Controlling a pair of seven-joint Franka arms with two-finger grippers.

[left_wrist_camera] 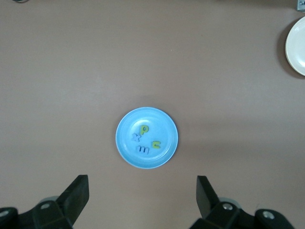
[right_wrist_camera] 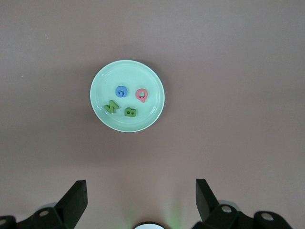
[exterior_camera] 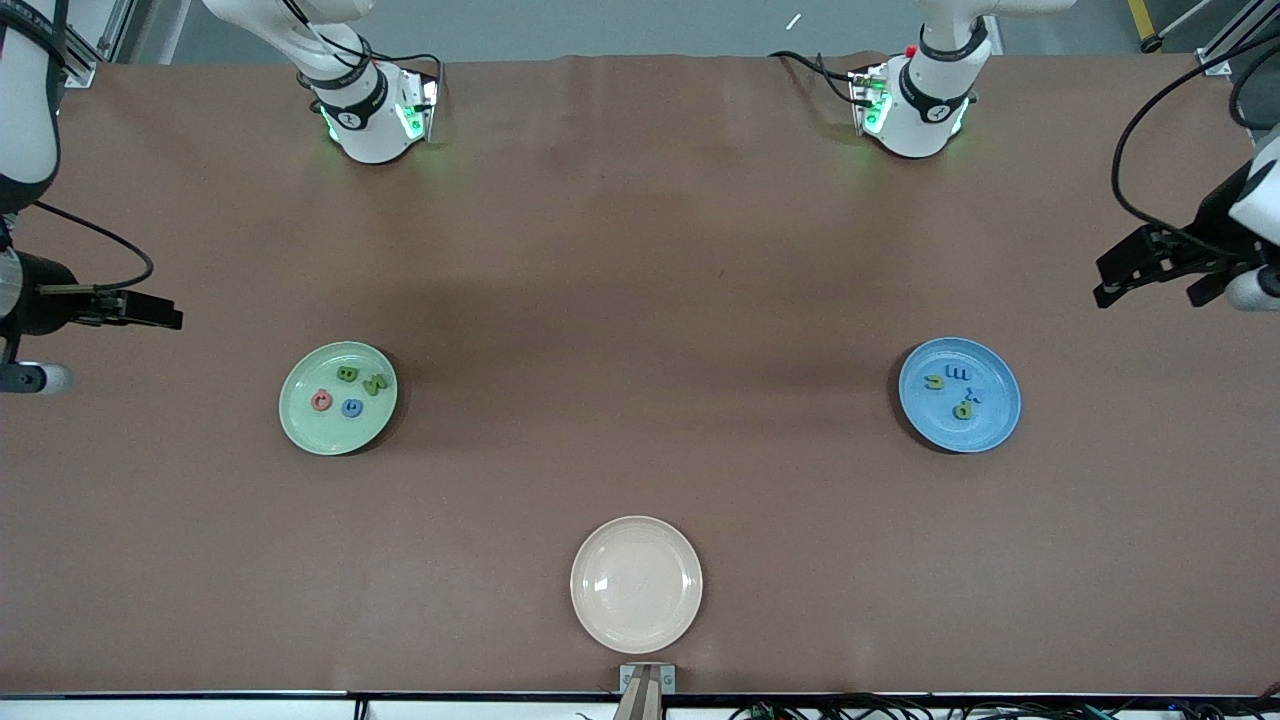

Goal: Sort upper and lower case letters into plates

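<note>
Green plate (exterior_camera: 300,425) four letters (exterior_camera: 348,389), blue plate (exterior_camera: 995,430) four

Three obstacles sit on the brown table (exterior_camera: 640,300): the pale green plate (exterior_camera: 300,425) at 9 o'clock, the blue plate (exterior_camera: 990,435) at 3 o'clock, the cream-white plate (exterior_camera: 636,585) at 6 o'clock. The centre and 12 o'clock stretch lie open for passage.

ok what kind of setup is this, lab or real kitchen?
Likely a robot lab bench: bare brown-covered table, two arm bases bolted along one edge, and toy letters sorted into a green plate and a blue plate.
</note>
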